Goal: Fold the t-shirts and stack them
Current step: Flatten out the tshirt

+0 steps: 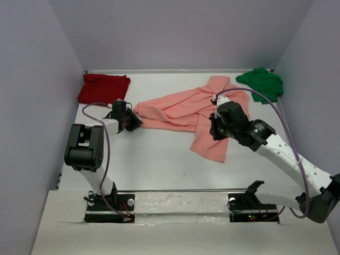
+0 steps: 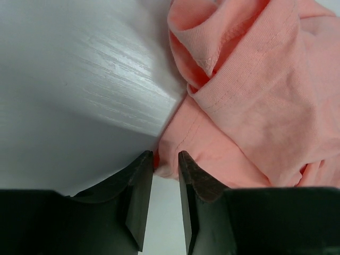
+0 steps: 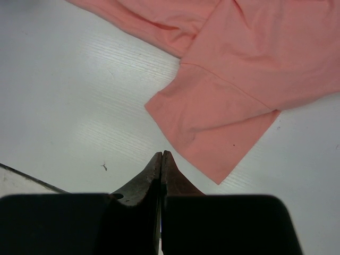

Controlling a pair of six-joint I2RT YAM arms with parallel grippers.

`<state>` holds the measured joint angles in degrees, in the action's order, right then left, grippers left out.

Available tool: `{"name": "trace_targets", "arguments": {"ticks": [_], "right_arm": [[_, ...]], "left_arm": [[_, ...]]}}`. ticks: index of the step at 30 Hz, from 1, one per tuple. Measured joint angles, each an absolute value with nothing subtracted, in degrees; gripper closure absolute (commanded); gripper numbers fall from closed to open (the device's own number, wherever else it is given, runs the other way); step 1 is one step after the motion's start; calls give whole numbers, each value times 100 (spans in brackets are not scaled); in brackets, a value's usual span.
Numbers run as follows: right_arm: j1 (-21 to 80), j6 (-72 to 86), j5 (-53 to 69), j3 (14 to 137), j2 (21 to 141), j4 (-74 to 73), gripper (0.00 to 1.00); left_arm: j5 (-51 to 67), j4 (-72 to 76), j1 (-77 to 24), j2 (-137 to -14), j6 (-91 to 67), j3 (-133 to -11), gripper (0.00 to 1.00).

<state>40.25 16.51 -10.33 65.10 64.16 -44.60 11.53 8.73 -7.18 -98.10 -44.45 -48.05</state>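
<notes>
A salmon-pink t-shirt (image 1: 180, 109) lies crumpled and spread across the middle of the table. My left gripper (image 1: 133, 121) is at its left end. In the left wrist view the left gripper (image 2: 166, 156) is open with a narrow gap, and the edge of the pink cloth (image 2: 255, 95) sits between its fingertips. My right gripper (image 1: 214, 129) hovers over the shirt's right part. It is shut and empty (image 3: 161, 155), just short of a flat corner of the pink shirt (image 3: 239, 69). A dark red t-shirt (image 1: 103, 87) lies at the back left, a bright green one (image 1: 261, 82) at the back right.
The white table (image 1: 159, 159) is walled at the back and on both sides. The arm bases sit on the near edge. A small dark speck (image 3: 104, 167) marks the table near my right fingers.
</notes>
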Motion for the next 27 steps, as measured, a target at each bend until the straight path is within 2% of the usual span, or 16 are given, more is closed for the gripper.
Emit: {"name": "trace_targets", "arguments": {"ticks": [8, 10, 12, 15, 22, 24, 25, 27], "right_arm": [[4025, 1651, -1070, 6510, 6482, -4460, 100], [4025, 1651, -1074, 6510, 6490, -4460, 100], [4025, 1651, -1079, 6512, 6490, -4460, 100], [4025, 1651, -1107, 6512, 6490, -4460, 100], [4025, 1675, -1160, 6512, 6528, -4460, 100], [4025, 1675, -1170, 6512, 6541, -4460, 100], [4025, 1686, -1194, 6512, 6547, -4460, 100], [4025, 1739, -1273, 6512, 6569, -4469, 100]], "left_arm": [[1157, 847, -792, -9885, -4445, -4897, 61], [1157, 847, -829, -9885, -4442, -4899, 63], [1160, 836, -867, -9887, -4440, -4899, 71], [1157, 792, -902, -9887, -4412, -4899, 76], [1151, 683, -906, -9887, -4377, -4899, 77], [1140, 672, -906, -9885, -4379, -4899, 87], [1114, 650, -906, -9876, -4388, -4899, 99], [1083, 624, -906, -9845, -4401, -4901, 100]]}}
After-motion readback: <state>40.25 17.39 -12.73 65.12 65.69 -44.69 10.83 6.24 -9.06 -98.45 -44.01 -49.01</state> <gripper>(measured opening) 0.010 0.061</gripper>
